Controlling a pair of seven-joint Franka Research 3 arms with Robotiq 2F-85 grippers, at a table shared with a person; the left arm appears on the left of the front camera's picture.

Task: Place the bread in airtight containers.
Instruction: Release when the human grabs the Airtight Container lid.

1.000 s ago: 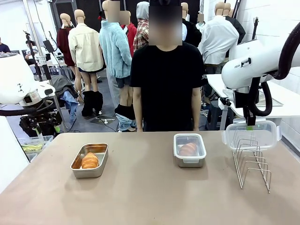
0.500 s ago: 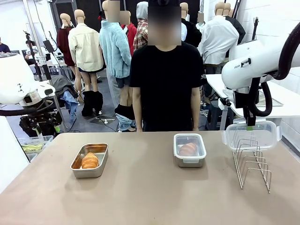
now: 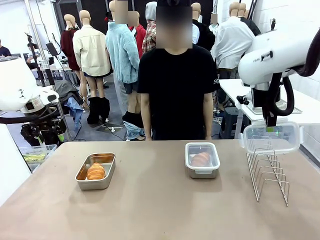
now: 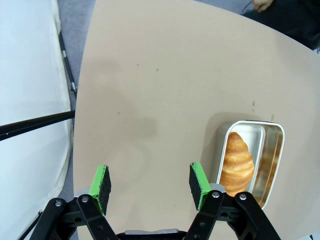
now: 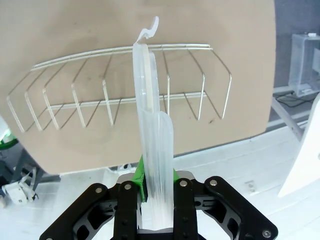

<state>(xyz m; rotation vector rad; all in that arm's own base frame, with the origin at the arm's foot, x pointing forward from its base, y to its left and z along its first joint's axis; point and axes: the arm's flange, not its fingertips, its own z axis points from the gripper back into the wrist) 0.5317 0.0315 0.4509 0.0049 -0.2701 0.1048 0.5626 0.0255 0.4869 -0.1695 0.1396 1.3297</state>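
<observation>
One croissant [image 3: 95, 171] lies in an open steel tin [image 3: 93, 185] at the table's left. The left wrist view shows that croissant [image 4: 237, 159] in the tin [image 4: 269, 152], right of my open, empty left gripper [image 4: 150, 185], which hovers high above bare table. A second croissant [image 3: 200, 159] sits in the middle tin [image 3: 202, 174] under a clear clipped lid. My right gripper [image 3: 272, 130] is shut on another clear lid [image 3: 272, 138], held upright just above the wire rack [image 3: 268, 172]. From the right wrist the lid [image 5: 151, 125] stands edge-on between the jaws of the right gripper [image 5: 155, 192].
A person in a black shirt [image 3: 175, 90] stands at the far edge, arms down. The wire rack [image 5: 120, 85] sits near the table's right edge. Bare tabletop [image 3: 160, 210] stretches between the tins and along the front.
The right arm has risen and drifted slightly right, lifting the clear lid higher above the wire rack. Tins, croissants and the left arm are unmoved.
</observation>
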